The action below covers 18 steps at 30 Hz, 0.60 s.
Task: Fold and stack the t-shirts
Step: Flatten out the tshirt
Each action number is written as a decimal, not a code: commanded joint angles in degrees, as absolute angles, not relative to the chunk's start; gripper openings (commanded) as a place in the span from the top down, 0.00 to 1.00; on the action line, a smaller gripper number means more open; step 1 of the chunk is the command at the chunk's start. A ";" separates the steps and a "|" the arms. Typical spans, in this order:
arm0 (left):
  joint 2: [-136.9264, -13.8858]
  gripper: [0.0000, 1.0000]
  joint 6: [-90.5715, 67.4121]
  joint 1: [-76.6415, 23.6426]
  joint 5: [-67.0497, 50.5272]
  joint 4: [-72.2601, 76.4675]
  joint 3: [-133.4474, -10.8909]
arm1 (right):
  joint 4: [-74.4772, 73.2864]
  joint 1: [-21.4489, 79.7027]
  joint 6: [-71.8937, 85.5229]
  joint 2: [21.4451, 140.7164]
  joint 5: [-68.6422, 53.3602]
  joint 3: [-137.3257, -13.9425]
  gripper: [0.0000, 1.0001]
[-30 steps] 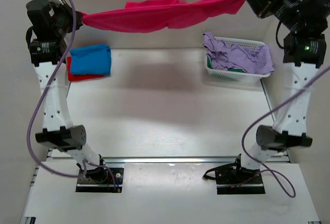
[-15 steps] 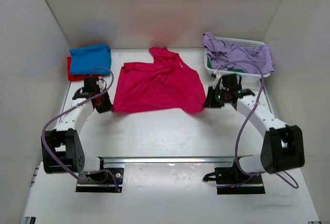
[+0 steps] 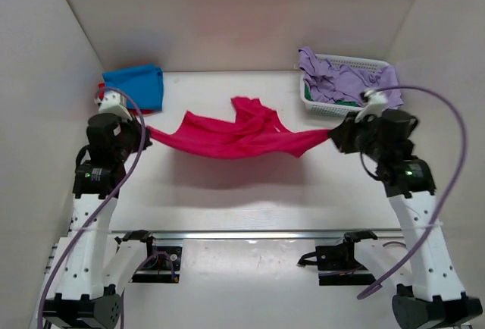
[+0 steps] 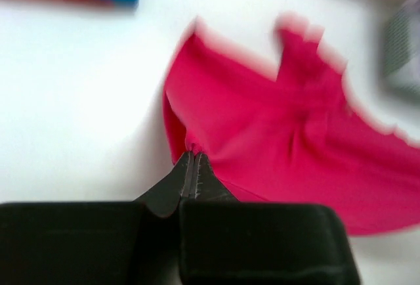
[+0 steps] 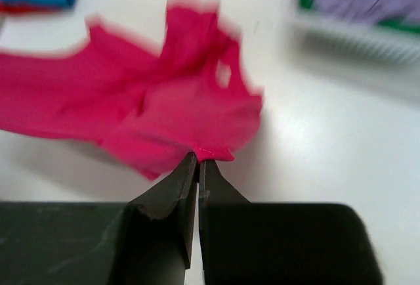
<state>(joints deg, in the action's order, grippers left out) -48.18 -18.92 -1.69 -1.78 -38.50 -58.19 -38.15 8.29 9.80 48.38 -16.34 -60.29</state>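
A pink t-shirt (image 3: 227,136) hangs stretched above the middle of the surface (image 3: 250,196), the left gripper (image 3: 146,131) and right gripper (image 3: 331,133) each pinching one end. A blue t-shirt (image 3: 135,86) lies on a red t-shirt (image 3: 101,89) at the far left corner

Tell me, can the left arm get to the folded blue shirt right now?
Probably not yet. The blue shirt lies close by with nothing between, but the left hand is shut on the pink shirt, stretched across to the right hand.
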 commanded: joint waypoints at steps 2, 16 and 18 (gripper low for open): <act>-50.09 1.00 -18.19 -1.32 1.58 -40.51 -70.37 | -38.50 3.60 4.57 48.07 -18.30 -73.00 1.00; -66.52 1.00 -10.98 -8.78 12.21 -45.09 -111.34 | -44.83 11.77 -4.48 70.74 -9.14 -119.60 1.00; -68.55 1.00 -10.37 -8.44 12.57 -45.35 -113.20 | -43.86 10.82 -4.48 72.85 -10.71 -119.80 1.00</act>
